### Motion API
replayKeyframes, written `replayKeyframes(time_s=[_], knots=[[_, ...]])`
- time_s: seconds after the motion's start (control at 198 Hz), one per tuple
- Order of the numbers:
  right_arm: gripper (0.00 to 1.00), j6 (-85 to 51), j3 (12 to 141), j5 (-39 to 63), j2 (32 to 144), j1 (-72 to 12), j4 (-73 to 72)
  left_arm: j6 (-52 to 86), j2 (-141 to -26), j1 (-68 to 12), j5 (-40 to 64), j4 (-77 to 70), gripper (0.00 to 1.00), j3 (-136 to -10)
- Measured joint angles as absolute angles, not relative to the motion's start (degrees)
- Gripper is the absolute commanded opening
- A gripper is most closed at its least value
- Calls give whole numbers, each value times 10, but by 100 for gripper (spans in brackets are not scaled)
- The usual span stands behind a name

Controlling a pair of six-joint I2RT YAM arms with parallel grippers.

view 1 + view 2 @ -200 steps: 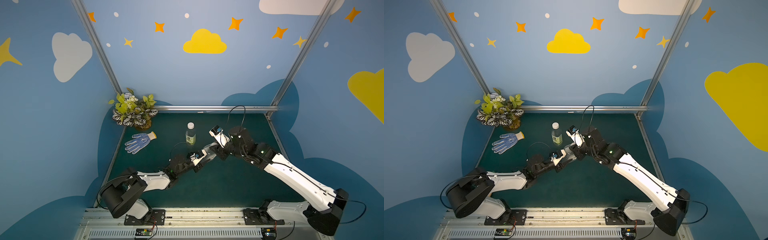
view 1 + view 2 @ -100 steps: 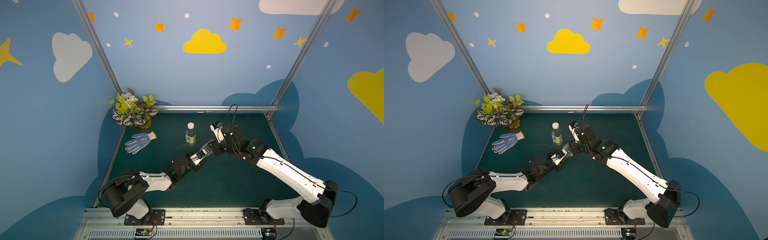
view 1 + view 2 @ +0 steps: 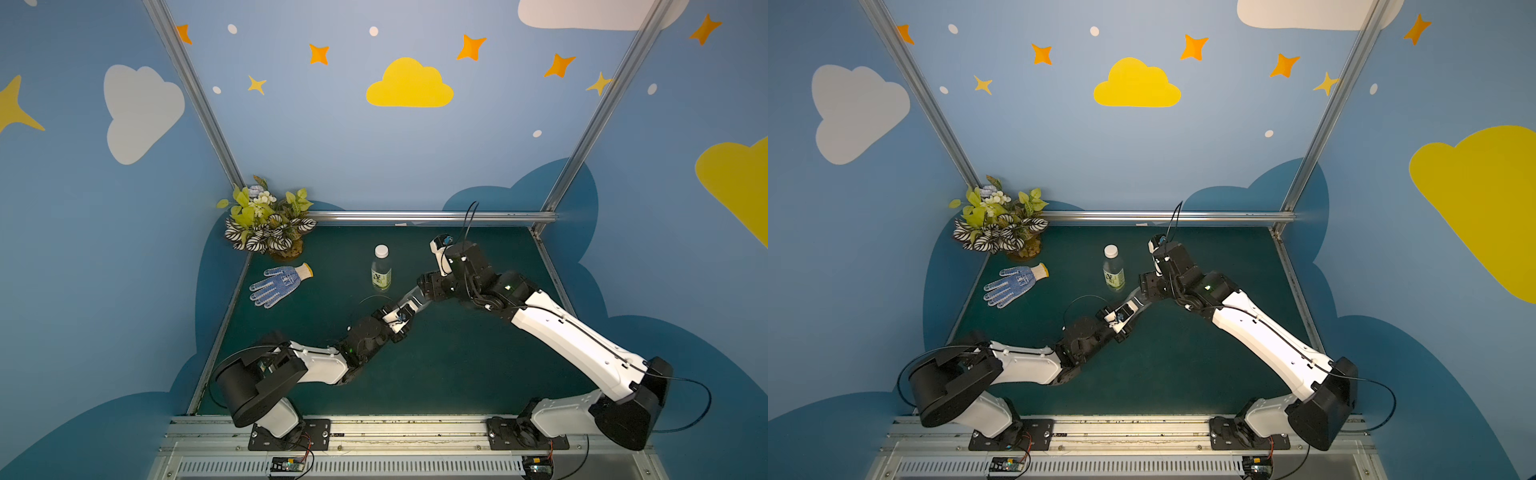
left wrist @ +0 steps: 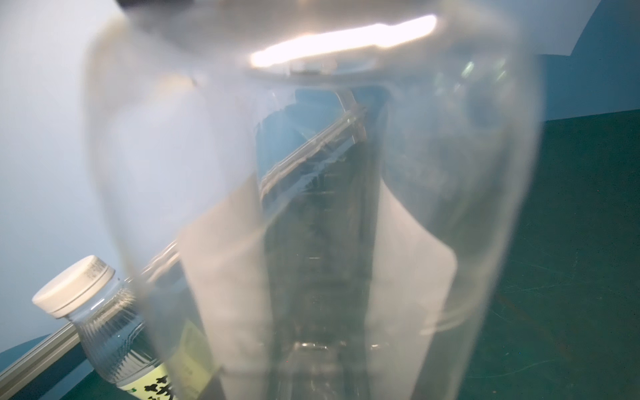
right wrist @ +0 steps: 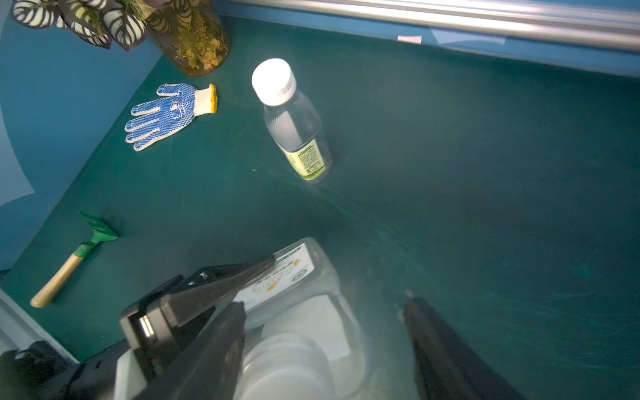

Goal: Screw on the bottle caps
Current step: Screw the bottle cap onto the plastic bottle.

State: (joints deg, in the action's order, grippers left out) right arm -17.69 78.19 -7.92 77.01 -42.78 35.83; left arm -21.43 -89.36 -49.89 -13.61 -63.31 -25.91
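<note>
Right gripper (image 5: 323,301) newly released astride cap (image 5: 287,349); left gripper (image 3: 412,300) clenched on squat bottle (image 5: 284,273); slim bottle (image 3: 381,272), glove (image 3: 276,284) nearby.

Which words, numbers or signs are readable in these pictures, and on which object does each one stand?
Nothing reads with certainty.
The slim bottle, yellow-green label: dark characters and small print, too blurred.
The squat bottle, white label: small print rows, orange marks, too blurred.
The white cap of the slim bottle: faint code on its side, too small.
The glove: blue emblem, unreadable.
</note>
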Motion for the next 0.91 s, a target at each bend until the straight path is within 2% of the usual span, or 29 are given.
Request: replayKeyframes(time_s=[0.182, 0.409, 0.606, 0.909], knots=[[98, -82, 784, 55, 688, -309, 364, -180, -894, -479, -86, -653, 19, -238], [98, 104, 682, 292, 597, -228, 347, -94, -868, -413, 91, -660, 19, -212], [98, 244, 569, 431, 590, -227, 315, -55, -806, -401, 233, -639, 19, -217], [98, 350, 597, 517, 656, -276, 286, -34, -786, -401, 341, -581, 18, -244]])
